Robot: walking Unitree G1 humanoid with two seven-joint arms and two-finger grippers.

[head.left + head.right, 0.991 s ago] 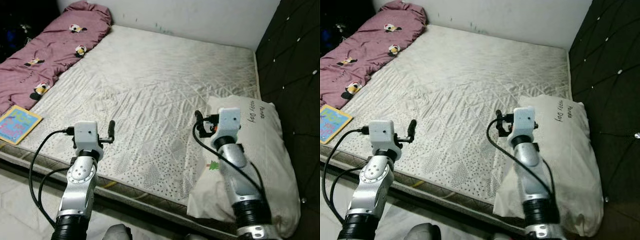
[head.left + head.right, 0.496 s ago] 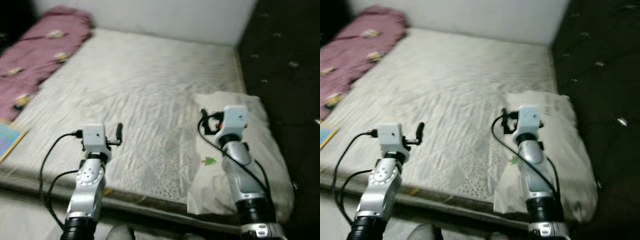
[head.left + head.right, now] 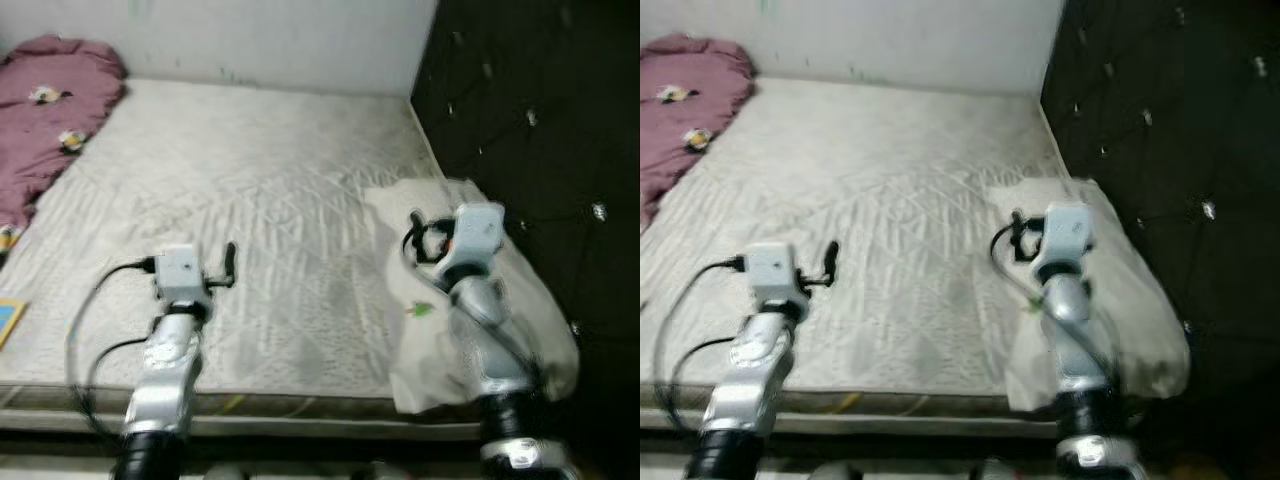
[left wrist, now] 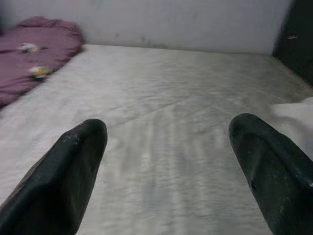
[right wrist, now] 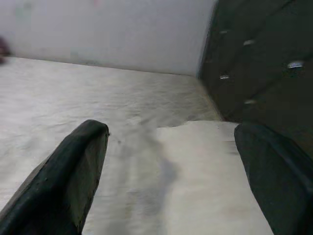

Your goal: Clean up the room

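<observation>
A white pillow (image 3: 535, 315) lies crumpled at the right end of the bare quilted mattress (image 3: 250, 170), against the dark headboard. My right gripper (image 3: 415, 237) hovers over the pillow's near-left part, open, with nothing between its fingers; the right wrist view looks along them at the pillow (image 5: 205, 166). My left gripper (image 3: 229, 264) is held over the front middle of the mattress, open and empty. A maroon blanket (image 3: 45, 110) with small panda prints is bunched at the far left, and is also in the left wrist view as the blanket (image 4: 34, 54).
A black tufted headboard (image 3: 520, 100) stands along the right side. A white wall (image 3: 270, 40) closes the back. The corner of a colourful book (image 3: 8, 322) pokes in at the left edge on the mattress. The mattress front edge (image 3: 300, 405) runs just before me.
The camera has swung to the right, so the blanket and book slid toward the left edge and more headboard shows. Both arms have shifted and turned a little, grippers still open.
</observation>
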